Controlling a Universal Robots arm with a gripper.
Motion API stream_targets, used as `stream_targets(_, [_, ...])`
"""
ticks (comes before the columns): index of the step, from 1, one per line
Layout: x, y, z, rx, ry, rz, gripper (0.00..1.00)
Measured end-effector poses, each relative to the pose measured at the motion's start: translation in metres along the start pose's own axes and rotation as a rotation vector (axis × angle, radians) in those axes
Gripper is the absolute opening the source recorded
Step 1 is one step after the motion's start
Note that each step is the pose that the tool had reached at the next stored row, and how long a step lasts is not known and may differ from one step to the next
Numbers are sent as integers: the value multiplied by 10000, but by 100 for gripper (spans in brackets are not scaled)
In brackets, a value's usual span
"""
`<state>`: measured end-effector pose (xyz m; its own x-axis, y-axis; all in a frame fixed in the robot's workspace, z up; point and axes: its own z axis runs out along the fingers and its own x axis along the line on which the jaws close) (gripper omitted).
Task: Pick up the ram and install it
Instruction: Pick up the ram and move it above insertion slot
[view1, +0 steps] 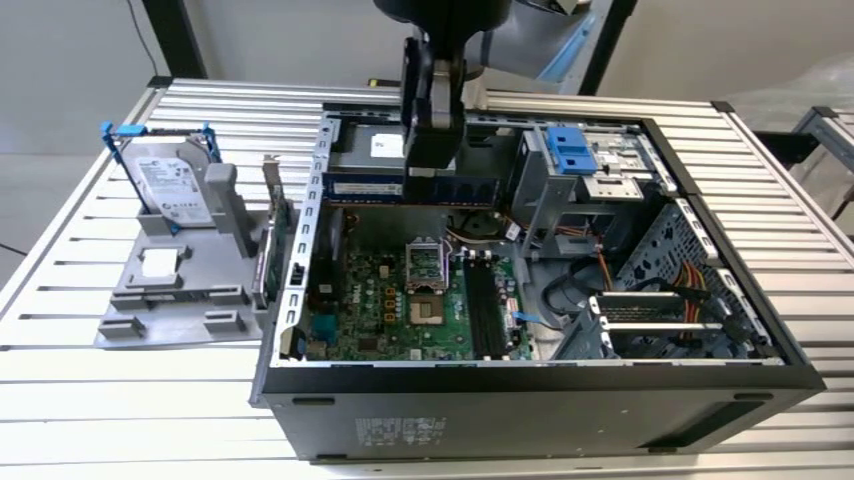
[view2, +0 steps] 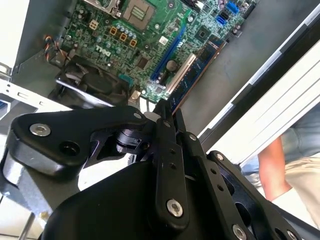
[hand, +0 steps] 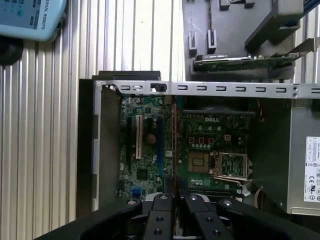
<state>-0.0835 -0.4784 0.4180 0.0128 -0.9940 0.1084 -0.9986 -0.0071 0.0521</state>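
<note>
The gripper (view1: 434, 168) hangs at the upper centre of the exterior view, its fingers pressed together on the ram (view1: 367, 189), pinching it near the middle of its length. The stick is held in the air above the far end of the open computer case (view1: 534, 405), over the motherboard (view1: 387, 300) and touching nothing else. Its long axis runs across the frame, left to right and close to level, with a broad face turned to the camera. In the second wrist view the ram (view2: 197, 67) reaches away from the fingertips toward the upper right of the frame. The black memory slots (view1: 483, 305) run from the near side to the far side of the board, so by my reading the stick lies roughly crosswise to them. Carrying it well calls for a firm, centred pinch so that neither end droops. The stick should stay level and clear of the case walls and cables. Its long axis must be brought into line with a slot before any downward push. Which long edge carries the contacts I cannot tell.
</note>
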Motion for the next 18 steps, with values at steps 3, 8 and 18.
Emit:
stream_targets(3, [0, -30, -2, -3, 10, 1, 0])
stream_targets(8, [1, -94, -5, -3, 16, 0, 0])
stream_targets(18, [2, -186, -10, -4, 66, 3, 0])
